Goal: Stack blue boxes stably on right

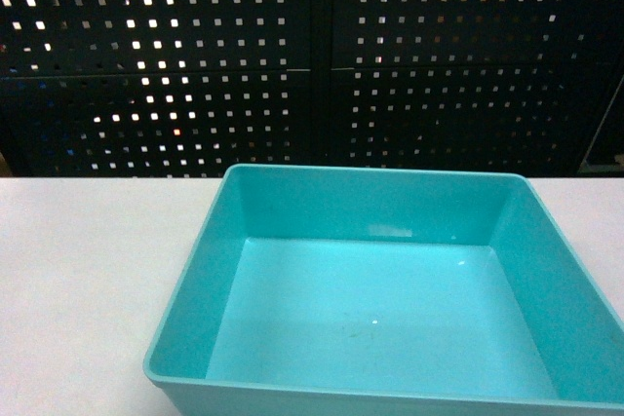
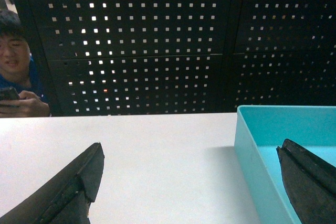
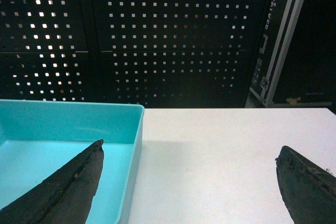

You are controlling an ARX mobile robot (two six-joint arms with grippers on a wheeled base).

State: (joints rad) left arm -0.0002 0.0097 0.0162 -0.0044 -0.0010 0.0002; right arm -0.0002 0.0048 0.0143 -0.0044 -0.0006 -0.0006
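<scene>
One of the blue boxes, a smooth turquoise tub, sits empty on the white table, filling the lower middle and right of the head view. Neither gripper shows in the head view. My left gripper is open and straddles the tub's left wall, with one finger over bare table and the other over the tub's inside. My right gripper is open too. It straddles the right side of the tub, its left finger inside and its right finger over the table. Neither holds anything.
A black perforated panel stands along the table's far edge. A person in blue sits behind the table at far left. A black flight case stands at back right. White tabletop stretches right of the tub.
</scene>
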